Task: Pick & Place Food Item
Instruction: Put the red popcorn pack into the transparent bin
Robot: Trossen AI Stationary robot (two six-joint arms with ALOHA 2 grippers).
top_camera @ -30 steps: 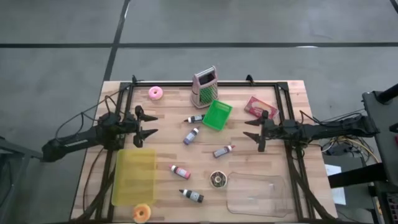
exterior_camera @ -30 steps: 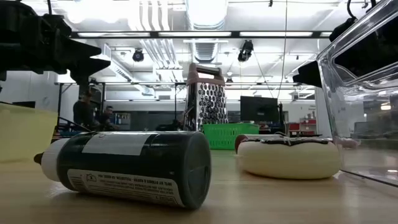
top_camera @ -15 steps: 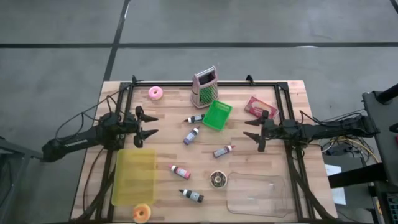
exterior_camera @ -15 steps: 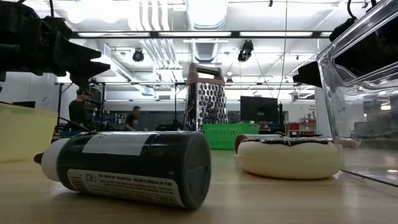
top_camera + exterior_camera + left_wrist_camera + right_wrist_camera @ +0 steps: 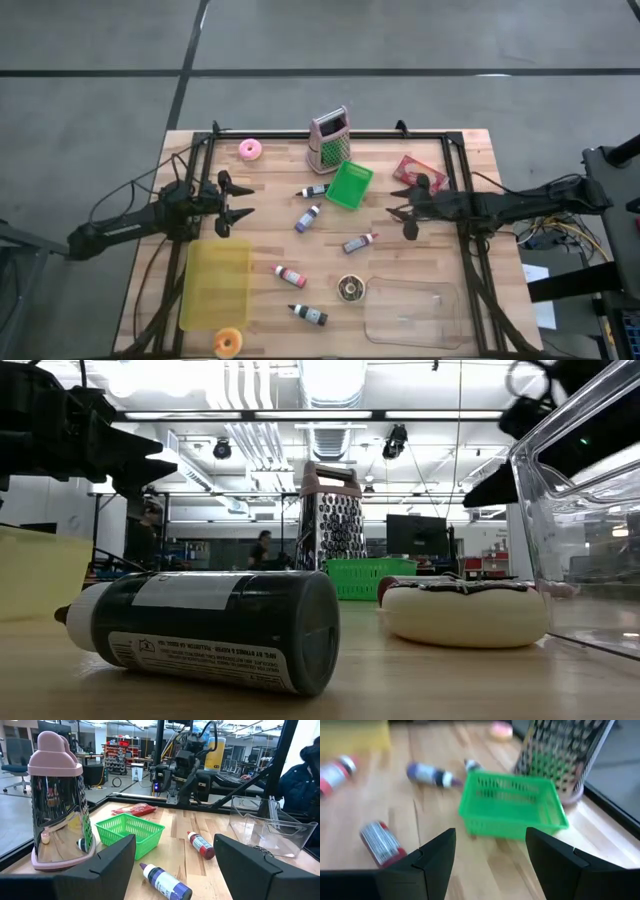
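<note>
At frame right of the high view, right gripper (image 5: 404, 212) spread wide, empty, pointing toward green basket (image 5: 349, 185) at upper centre. At frame left, left gripper (image 5: 238, 198) also spread wide, holding nothing, waiting above yellow tray (image 5: 214, 283). Chocolate donut (image 5: 350, 288) at lower centre, just beside clear tub (image 5: 412, 314); pink donut (image 5: 250, 150) upper left; orange donut (image 5: 229, 343) at bottom edge.
</note>
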